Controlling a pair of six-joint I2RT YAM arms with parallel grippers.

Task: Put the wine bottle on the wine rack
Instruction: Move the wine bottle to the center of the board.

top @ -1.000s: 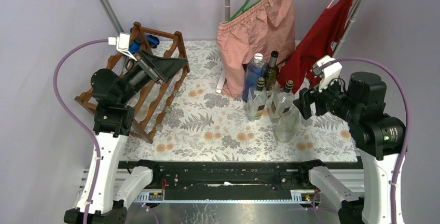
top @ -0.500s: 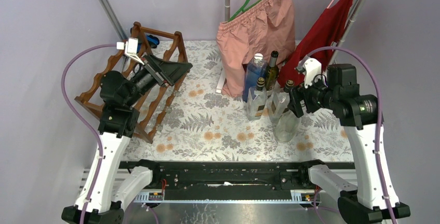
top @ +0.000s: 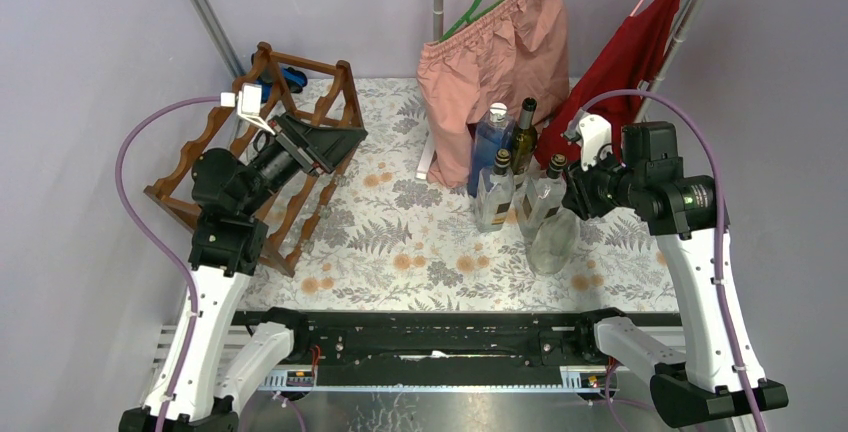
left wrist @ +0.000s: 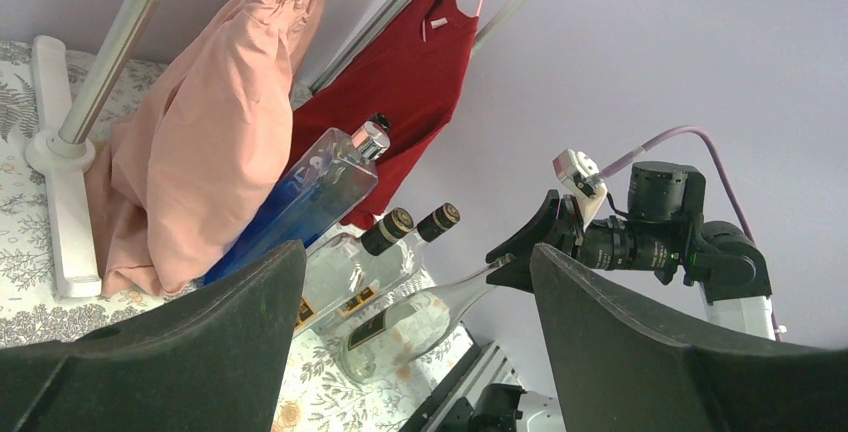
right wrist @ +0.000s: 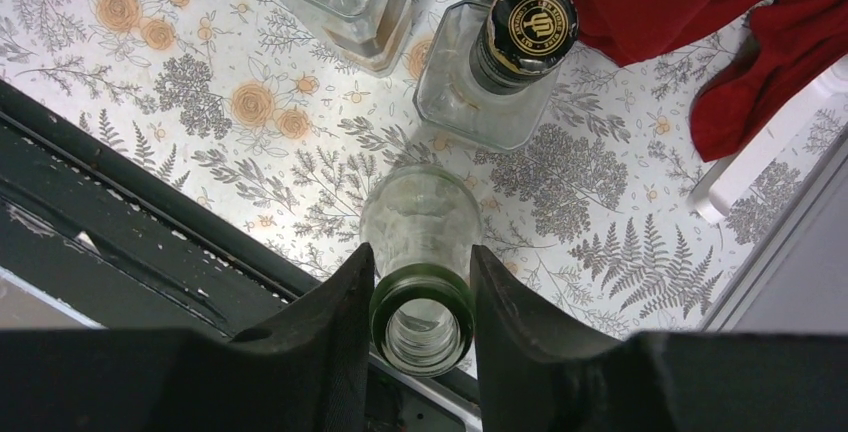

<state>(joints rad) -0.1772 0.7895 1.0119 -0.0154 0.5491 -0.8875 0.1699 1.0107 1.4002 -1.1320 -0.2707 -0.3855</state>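
While the left fingers (left wrist: 200,342) hung wide apart above the wine rack (top: 305,61), the right fingers (right wrist: 320,342) had just clamped on the neck of the clear wine bottle (right wrist: 420,217), which stood upright on the tabletop (top: 400,242) directly beneath them. Grasp judged made; lift and carry to the rack remained. One second earlier the right fingers were apart, short of the bottle.

Covered rack, covered neck
In the top view the left arm (top: 245,167) hides the middle of the wine rack (top: 300,60) at upper left, and the right gripper (top: 573,200) covers the neck of the wine bottle (top: 553,242). In the right wrist view the bottom edge cuts off the fingers (right wrist: 320,352).
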